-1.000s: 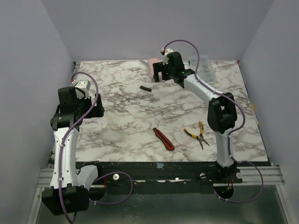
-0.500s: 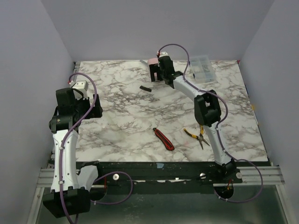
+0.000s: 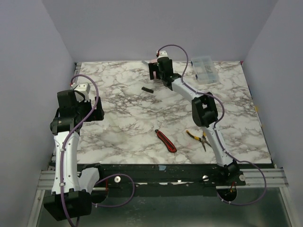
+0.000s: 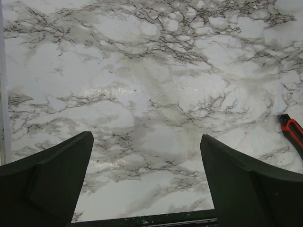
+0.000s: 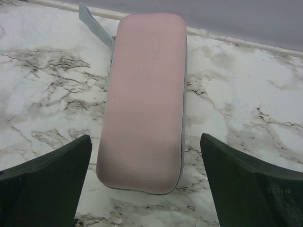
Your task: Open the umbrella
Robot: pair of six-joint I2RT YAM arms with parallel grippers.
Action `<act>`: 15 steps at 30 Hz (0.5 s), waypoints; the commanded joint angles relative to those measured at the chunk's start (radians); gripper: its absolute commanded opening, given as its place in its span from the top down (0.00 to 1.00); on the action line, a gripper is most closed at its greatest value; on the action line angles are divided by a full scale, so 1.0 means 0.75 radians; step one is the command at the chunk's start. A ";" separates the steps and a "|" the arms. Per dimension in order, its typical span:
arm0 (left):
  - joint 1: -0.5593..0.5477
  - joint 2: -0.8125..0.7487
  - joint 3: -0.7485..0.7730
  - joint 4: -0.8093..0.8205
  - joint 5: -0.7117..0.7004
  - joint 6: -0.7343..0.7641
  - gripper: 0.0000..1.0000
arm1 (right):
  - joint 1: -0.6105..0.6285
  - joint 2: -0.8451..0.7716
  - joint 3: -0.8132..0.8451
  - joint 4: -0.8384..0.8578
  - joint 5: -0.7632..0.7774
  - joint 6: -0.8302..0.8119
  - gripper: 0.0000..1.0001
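The umbrella (image 5: 144,94) lies folded flat at the back of the marble table, a pale pink rounded slab with a grey strap at its far end; in the top view the umbrella (image 3: 154,69) sits near the back wall. My right gripper (image 5: 145,138) hovers open over its near end, one finger on each side and neither touching it. Seen from the top camera, the right gripper (image 3: 158,74) is stretched far back. My left gripper (image 4: 147,137) is open over bare marble at the left side, and in the top view the left gripper (image 3: 97,109) holds nothing.
A clear plastic box (image 3: 204,70) stands at the back right. A small black piece (image 3: 147,89) lies in front of the umbrella. A red and black knife (image 3: 165,141) and yellow-handled pliers (image 3: 200,137) lie near the front. The knife (image 4: 292,130) shows at the left wrist view's right edge.
The right arm has reached further back and to the left, bringing its open gripper over the umbrella. The left arm has hardly moved.
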 commanded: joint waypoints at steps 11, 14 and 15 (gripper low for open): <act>0.010 -0.058 0.013 -0.076 0.013 0.074 0.01 | 0.012 0.009 -0.149 0.089 0.134 -0.119 0.22; 0.009 -0.082 -0.010 -0.059 0.033 0.099 0.01 | -0.010 -0.108 -0.336 0.074 0.119 -0.128 0.33; 0.009 -0.087 -0.016 -0.054 0.038 0.108 0.01 | -0.020 -0.155 -0.402 0.062 0.106 -0.134 0.38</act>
